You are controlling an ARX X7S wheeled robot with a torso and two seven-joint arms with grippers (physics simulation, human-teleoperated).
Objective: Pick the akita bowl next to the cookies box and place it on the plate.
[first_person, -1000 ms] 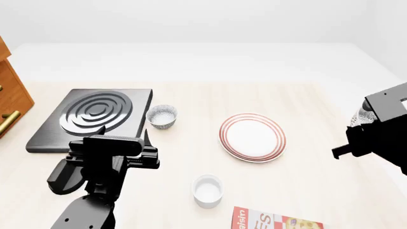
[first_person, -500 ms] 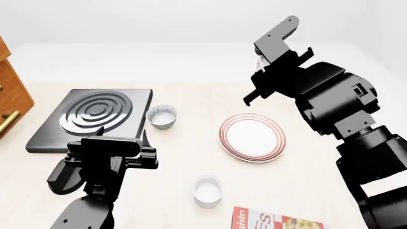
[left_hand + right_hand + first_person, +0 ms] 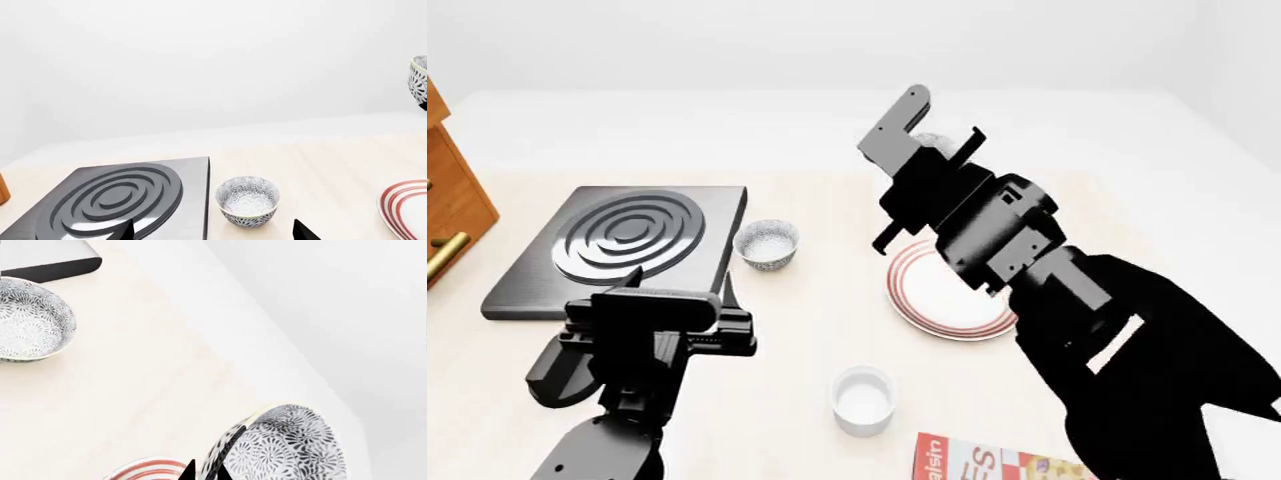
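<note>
Carrying | akita bowl (image 3: 280,450) aloft above plate's (image 3: 941,300) far rim | right gripper (image 3: 207,472) pinching bowl wall by rim | left gripper (image 3: 210,232) apart, idle | likely light, rigid, glazed-slick, chippable; rim pinch adequate

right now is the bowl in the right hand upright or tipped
Tipped. In the right wrist view the held bowl lies on its side, its patterned outside facing the camera, above the plate.
</note>
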